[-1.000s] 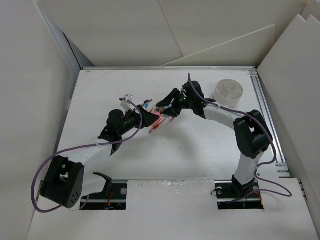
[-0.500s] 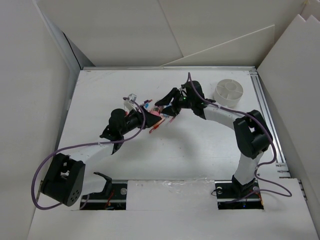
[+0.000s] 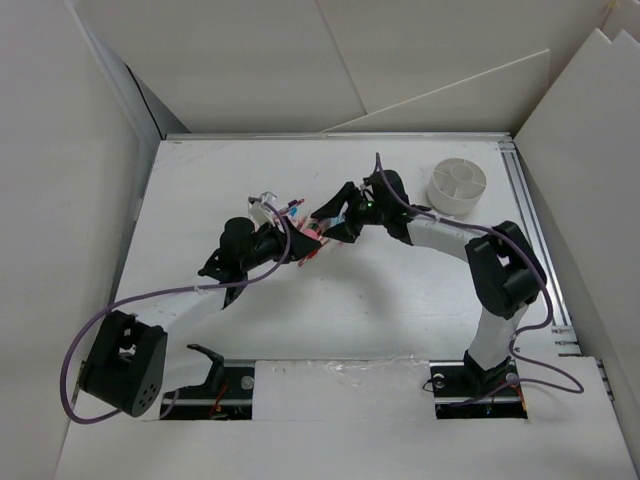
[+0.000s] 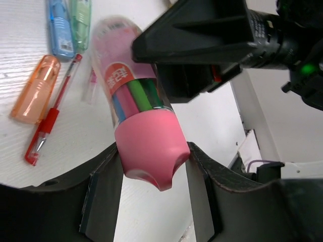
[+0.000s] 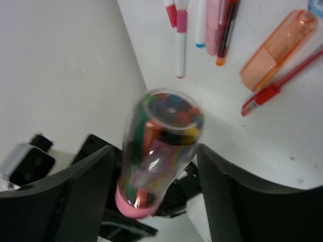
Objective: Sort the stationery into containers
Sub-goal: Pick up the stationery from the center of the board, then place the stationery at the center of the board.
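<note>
Ctr of table (image 3: 400, 300): marker tube (image 4: 144, 126) over loose pens (image 5: 180, 38); cup (image 3: 458, 186) at far-right, well apart.

Place: robot lab test cell.
Enclosure: white foam boards (image 3: 230, 60) wall in a white table (image 3: 400, 300).
Rig: two cabled arms (image 3: 505, 270) bolted at near edge.
</note>
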You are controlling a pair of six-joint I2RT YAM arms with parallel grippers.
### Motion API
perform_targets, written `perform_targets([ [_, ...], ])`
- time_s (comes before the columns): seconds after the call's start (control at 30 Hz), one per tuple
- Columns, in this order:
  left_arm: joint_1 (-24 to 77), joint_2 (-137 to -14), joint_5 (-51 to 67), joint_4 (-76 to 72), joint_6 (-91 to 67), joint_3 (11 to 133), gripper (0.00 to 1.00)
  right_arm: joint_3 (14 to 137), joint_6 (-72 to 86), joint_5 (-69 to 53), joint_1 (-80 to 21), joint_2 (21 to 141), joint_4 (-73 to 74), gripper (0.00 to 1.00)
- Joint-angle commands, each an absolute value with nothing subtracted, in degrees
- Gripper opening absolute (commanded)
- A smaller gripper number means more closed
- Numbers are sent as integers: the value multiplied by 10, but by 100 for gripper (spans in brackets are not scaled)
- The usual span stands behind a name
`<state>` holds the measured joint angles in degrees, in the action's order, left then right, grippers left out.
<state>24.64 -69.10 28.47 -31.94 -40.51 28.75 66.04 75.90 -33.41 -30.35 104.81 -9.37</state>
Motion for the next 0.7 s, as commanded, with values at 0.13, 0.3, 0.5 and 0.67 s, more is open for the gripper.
perform_targets([
  [0.13, 244, -635, 236, -181, -342, 346, 0, 645, 665, -291, -316, 959, -18, 92],
  [0.3, 244, -621, 242, -60, -320, 399, 0, 621, 601, -214, -336, 907, 67, 94],
  [0.5, 244, -629, 188, 129, -253, 482, 0, 572, 561, -130, -358, 825, 102, 91],
  [0.67, 244, -660, 166, 215, -208, 539, 0, 547, 555, -111, -368, 802, 97, 91],
])
